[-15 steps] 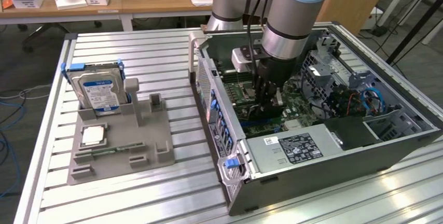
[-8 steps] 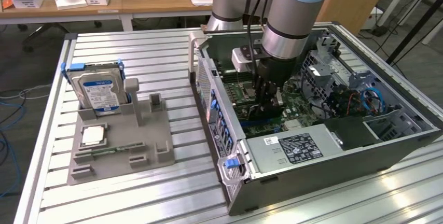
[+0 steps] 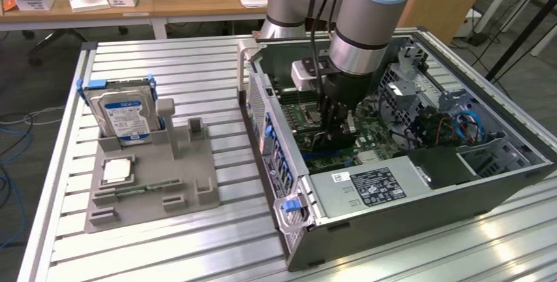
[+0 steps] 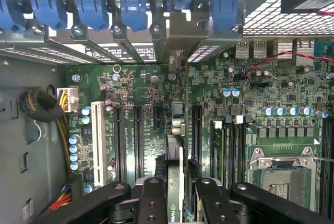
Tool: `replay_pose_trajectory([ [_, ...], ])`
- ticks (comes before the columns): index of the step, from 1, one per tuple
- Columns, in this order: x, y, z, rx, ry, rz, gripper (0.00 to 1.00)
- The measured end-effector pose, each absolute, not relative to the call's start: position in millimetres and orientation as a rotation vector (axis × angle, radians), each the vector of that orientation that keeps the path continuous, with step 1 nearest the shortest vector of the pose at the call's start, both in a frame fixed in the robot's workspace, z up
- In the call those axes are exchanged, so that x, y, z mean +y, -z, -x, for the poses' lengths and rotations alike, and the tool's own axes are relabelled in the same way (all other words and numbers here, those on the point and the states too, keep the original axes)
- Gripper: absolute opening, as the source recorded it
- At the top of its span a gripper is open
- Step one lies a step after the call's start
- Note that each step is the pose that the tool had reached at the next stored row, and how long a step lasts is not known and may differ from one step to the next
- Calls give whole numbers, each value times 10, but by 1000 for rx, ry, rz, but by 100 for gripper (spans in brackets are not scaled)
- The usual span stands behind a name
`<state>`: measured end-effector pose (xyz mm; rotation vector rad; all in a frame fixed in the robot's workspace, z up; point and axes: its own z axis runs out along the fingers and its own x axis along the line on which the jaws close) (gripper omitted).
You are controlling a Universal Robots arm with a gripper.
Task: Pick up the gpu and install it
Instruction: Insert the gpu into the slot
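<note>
gripper [image 4: 180, 192]: clamped on the gpu [image 4: 176, 130]
gpu: edge-on, upright over the motherboard [image 4: 135, 93] slots
position: inside the computer case [image 3: 487, 190]

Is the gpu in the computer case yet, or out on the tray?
In the case: the gripper holds the gpu edge-on over the motherboard slots. Whether it's seated, cannot tell.

Little here reads clearly. On the gpu [image 4: 176, 203], standing edge-on over the motherboard [image 4: 250, 104], a small green logo mark shows low on its edge, its letters too small to read. The white sticker [image 3: 376, 186] on the power supply inside the computer case [image 3: 513, 184] and the blue label on the hard drive [image 3: 126, 115], outside that case, carry print too fine to make out.
</note>
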<state>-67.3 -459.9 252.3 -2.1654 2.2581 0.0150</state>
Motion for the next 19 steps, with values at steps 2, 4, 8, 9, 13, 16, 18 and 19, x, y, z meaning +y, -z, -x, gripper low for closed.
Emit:
replay_pose_trajectory([
  [2,-4599,-2514,673,2258,-15,2165,26],
  [4,-4594,-2498,673,2257,-16,2165,26],
  [8,-4591,-2498,679,2258,-15,2165,26],
  [9,-4590,-2495,680,2258,-15,2165,26],
  [13,-4586,-2461,692,2257,-16,2164,26],
  [16,-4587,-2453,693,2257,-16,2165,26],
  [18,-4587,-2452,694,2258,-16,2165,26],
  [19,-4586,-2451,694,2258,-16,2165,26],
])
